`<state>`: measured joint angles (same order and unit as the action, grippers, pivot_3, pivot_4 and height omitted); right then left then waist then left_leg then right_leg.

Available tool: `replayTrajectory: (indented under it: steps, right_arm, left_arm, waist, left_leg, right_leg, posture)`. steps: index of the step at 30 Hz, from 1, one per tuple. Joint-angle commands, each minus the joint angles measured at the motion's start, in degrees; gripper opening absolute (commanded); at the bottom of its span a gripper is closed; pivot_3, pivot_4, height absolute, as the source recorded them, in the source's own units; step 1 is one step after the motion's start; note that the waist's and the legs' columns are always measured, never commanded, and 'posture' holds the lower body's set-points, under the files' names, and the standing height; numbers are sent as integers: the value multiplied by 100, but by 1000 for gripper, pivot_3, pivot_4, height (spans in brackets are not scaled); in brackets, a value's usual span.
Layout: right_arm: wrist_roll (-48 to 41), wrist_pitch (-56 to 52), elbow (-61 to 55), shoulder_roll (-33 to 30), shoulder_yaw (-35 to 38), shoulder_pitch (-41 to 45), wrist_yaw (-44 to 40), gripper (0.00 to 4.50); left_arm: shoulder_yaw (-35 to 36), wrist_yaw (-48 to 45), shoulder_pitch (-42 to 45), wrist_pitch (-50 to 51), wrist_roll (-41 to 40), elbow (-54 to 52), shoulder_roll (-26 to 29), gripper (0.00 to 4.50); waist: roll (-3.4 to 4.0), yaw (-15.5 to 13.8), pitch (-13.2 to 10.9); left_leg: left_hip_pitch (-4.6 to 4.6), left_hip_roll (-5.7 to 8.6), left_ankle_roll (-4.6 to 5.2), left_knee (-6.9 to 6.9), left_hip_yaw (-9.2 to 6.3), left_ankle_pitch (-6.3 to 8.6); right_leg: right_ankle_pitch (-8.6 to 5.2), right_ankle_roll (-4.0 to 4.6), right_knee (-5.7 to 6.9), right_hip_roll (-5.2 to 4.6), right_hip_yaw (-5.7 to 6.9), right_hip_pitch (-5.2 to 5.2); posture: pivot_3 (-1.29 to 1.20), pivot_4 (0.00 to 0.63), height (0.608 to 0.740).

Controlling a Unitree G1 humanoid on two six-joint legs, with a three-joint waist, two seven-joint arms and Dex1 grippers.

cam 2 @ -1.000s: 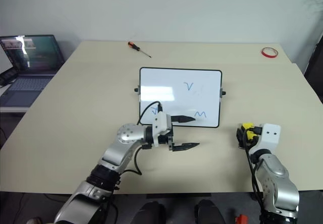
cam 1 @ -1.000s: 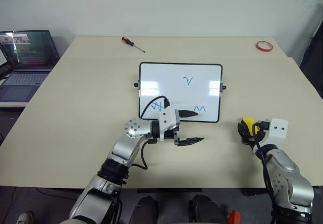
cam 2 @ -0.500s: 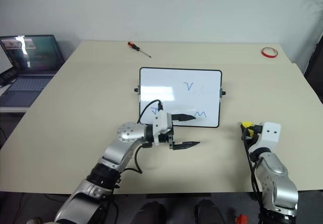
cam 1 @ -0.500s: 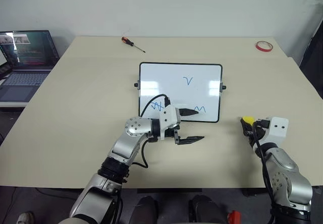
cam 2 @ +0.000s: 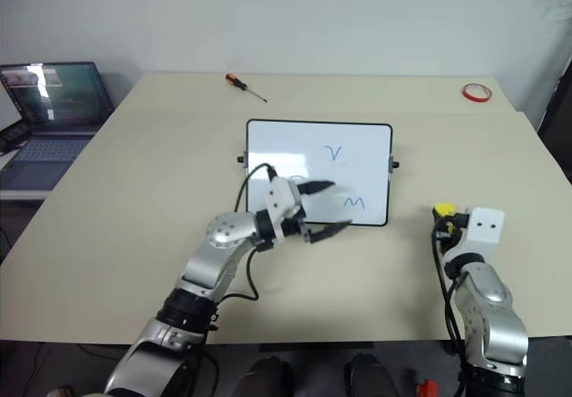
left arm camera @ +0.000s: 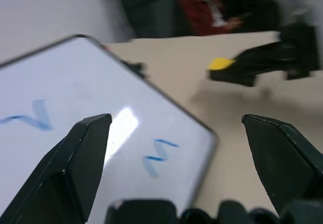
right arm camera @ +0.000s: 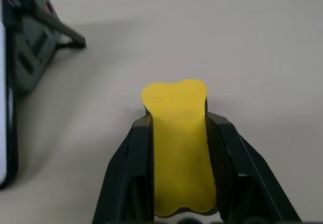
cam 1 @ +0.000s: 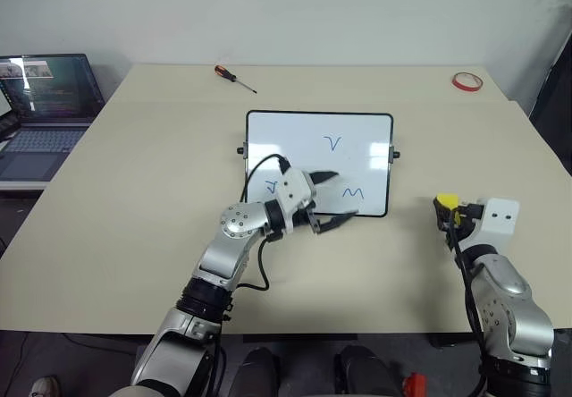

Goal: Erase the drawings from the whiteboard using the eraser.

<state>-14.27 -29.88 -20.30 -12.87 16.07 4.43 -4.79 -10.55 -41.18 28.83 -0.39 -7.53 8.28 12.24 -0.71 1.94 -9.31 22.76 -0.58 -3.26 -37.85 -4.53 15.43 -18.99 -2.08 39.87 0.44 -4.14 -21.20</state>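
Eraser (right arm camera: 181, 148) pinched in right gripper (cam 1: 450, 214), right of whiteboard (cam 1: 319, 162), ready for wiping. Left gripper (cam 1: 338, 198) spread over board's near edge, seemingly to steady it. Drawings (cam 1: 334, 141) unerased.

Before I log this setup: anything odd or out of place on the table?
Nothing damaged or spilled. Only strays: a screwdriver and a red tape ring at the table's far edge, well away from the whiteboard.
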Motion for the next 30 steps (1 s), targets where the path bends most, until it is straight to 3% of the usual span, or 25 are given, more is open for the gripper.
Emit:
replayTrajectory:
  steps: [1, 10, 22, 30]
  right_arm:
    - [248, 465, -227, -53, -303, 245, -36, 1078]
    - [494, 872, 427, -11, -958, 1249, -287, 1078]
    - [693, 1813, 2348, 413, -1577, 3025, -720, 1078]
    - [704, 2099, 2962, 702, -1765, 3267, -836, 1078]
  left_arm:
    - [234, 806, -137, -180, 329, -204, -100, 4500]
    - [399, 1957, -505, -198, 833, -212, -227, 4500]
    - [395, 2041, -423, -415, 843, 107, -300, 4500]
    - [381, 2084, -474, -390, 852, -27, -299, 4500]
  waist:
    - [0, 0, 0]
    - [-1, -13, 0]
    - [0, -6, 0]
    - [0, -6, 0]
  left_leg:
    - [1, 1, 0, 0, 1, 0]
    - [3, 3, -1, -3, -1, -1]
    - [9, -1, -1, -1, 2, 0]
    - [9, 0, -1, -1, 1, 0]
  right_leg:
    - [0, 0, 0, 0, -1, 0]
    - [0, 0, 0, -4, 2, -1]
    - [1, 1, 3, -8, 3, -13]
    - [1, 1, 4, -28, 5, -14]
  posture:
    - [0, 150, 740]
    - [0, 150, 740]
    - [0, 150, 740]
    - [0, 150, 740]
